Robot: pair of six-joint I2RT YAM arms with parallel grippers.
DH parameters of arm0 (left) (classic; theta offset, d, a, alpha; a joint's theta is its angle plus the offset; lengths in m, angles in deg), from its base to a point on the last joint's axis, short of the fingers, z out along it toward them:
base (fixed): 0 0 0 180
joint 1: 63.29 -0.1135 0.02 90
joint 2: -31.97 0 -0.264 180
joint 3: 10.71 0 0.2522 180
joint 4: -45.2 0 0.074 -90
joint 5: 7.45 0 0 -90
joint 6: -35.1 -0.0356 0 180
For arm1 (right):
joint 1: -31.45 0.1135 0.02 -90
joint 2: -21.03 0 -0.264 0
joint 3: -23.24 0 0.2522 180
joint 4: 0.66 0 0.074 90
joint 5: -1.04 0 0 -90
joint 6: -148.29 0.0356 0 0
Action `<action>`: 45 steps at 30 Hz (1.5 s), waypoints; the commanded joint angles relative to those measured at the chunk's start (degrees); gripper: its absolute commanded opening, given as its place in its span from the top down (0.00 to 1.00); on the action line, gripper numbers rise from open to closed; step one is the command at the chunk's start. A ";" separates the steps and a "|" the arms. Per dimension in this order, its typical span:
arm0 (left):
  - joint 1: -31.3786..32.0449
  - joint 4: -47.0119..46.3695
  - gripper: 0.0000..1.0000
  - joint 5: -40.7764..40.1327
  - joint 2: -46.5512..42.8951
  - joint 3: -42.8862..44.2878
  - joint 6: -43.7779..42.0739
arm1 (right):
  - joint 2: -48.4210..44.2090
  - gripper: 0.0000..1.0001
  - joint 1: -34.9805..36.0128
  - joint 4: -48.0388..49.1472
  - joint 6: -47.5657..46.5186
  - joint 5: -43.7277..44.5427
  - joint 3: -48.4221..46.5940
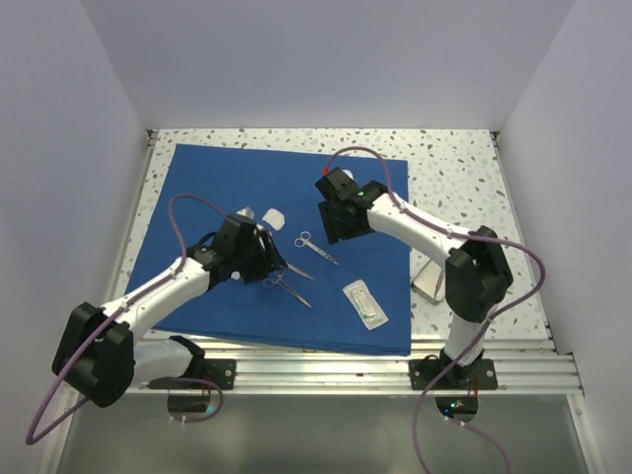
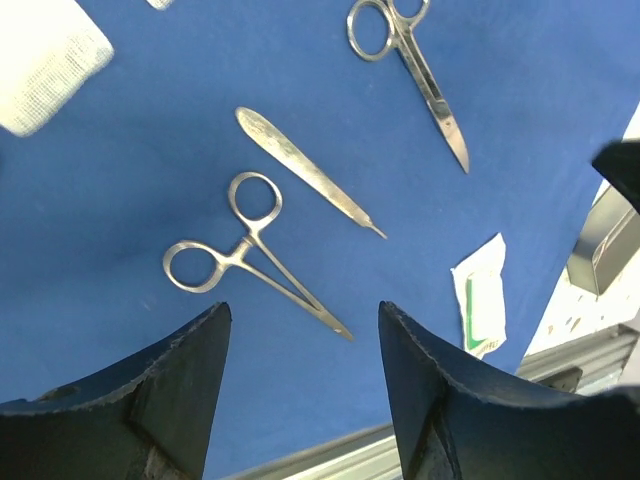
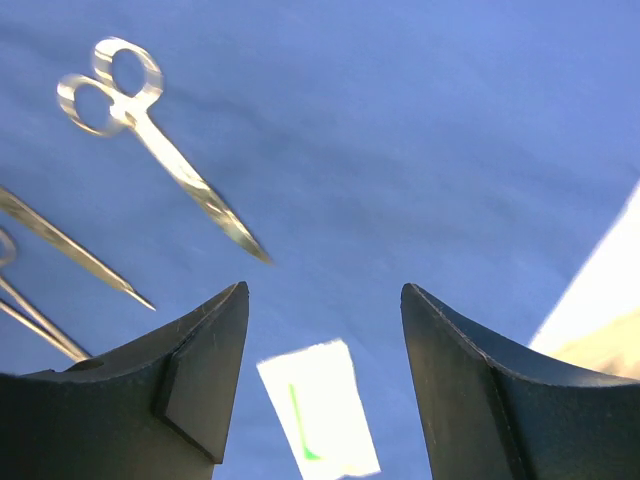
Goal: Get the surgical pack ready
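Observation:
The royal-blue drape point(image 1: 227, 188) lies flat on the table. On it lie steel scissors point(image 1: 315, 247), a slim steel handle point(image 1: 297, 270), ring-handled forceps point(image 1: 287, 288), a clear packet point(image 1: 365, 304) and white gauze squares point(image 1: 275, 216). My left gripper point(image 1: 267, 259) hovers open and empty just left of the instruments. Its wrist view shows the forceps point(image 2: 245, 255), handle point(image 2: 308, 172), scissors point(image 2: 410, 65), gauze point(image 2: 45, 65) and packet point(image 2: 480, 300) beyond the open gripper point(image 2: 305, 315). My right gripper point(image 1: 334, 232) is open and empty above the drape; in its view point(image 3: 325, 290), scissors point(image 3: 160, 140) and packet point(image 3: 320, 420) lie below.
The small silver tray point(image 1: 430, 283) sits on the speckled tabletop just right of the drape, partly behind my right arm; its corner shows in the left wrist view point(image 2: 605, 245). An aluminium rail point(image 1: 375, 360) runs along the near edge. Grey walls close in the table.

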 commanded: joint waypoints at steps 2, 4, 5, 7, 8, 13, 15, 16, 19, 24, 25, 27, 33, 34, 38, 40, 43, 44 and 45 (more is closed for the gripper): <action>7.04 11.42 0.35 -14.55 3.59 7.85 12.59 | -7.89 0.34 -0.80 -1.47 3.62 4.09 6.32; 11.08 16.78 0.33 -18.59 8.32 12.31 17.76 | -11.15 0.34 -0.89 -0.68 3.71 4.10 9.75; 12.83 19.32 0.32 -20.43 10.35 14.43 19.62 | -12.11 0.35 -0.98 -0.50 3.79 4.10 10.89; 17.06 26.18 0.30 -22.99 17.27 21.02 24.00 | -14.49 0.35 -1.15 0.03 3.71 3.75 13.88; 18.72 28.72 0.30 -22.91 19.84 23.22 25.60 | -15.45 0.35 -1.76 0.03 3.53 3.40 14.76; 22.60 31.13 0.30 -20.27 28.21 27.37 30.52 | -22.30 0.35 -4.83 2.57 1.78 -0.21 21.27; 23.83 30.60 0.31 -21.06 27.60 26.58 33.24 | -24.24 0.35 -5.81 3.71 1.16 -1.96 23.72; 24.10 30.94 0.30 -21.41 27.51 26.58 34.22 | -25.73 0.35 -6.68 4.07 0.72 -2.49 24.43; 24.54 32.53 0.31 -22.47 27.51 26.58 36.68 | -28.02 0.35 -7.65 5.04 -0.24 -4.08 26.81; 24.72 31.04 0.40 -20.45 29.35 25.00 39.23 | -30.05 0.35 -7.83 6.70 -0.69 -5.48 29.62; 24.72 30.95 0.41 -20.45 29.53 24.82 39.50 | -30.23 0.35 -7.83 6.88 -0.86 -5.66 29.89; 24.72 30.16 0.48 -20.53 29.45 24.03 40.72 | -30.49 0.35 -7.83 7.32 -1.04 -6.01 30.68; 24.72 29.45 0.55 -20.97 29.88 23.68 42.22 | -30.41 0.35 -7.83 7.94 -1.66 -6.62 31.91; 24.72 29.54 0.56 -21.15 30.06 23.85 42.23 | -30.49 0.35 -7.83 8.03 -1.66 -6.89 31.91; 24.72 30.24 0.57 -21.41 31.20 24.55 42.49 | -31.02 0.35 -7.83 8.38 -1.83 -7.51 32.08; 24.72 30.77 0.58 -21.41 32.25 25.08 42.49 | -31.11 0.35 -7.92 8.56 -1.83 -7.51 32.17; 24.72 31.82 0.63 -20.63 34.27 26.31 42.14 | -31.11 0.35 -7.83 8.64 -1.83 -7.94 32.17; 24.72 31.91 0.63 -20.45 34.80 26.66 41.96 | -31.11 0.35 -7.83 8.82 -1.92 -8.12 32.26; 24.72 31.83 0.63 -20.01 35.76 26.84 41.53 | -31.11 0.35 -7.83 8.99 -1.92 -8.29 32.35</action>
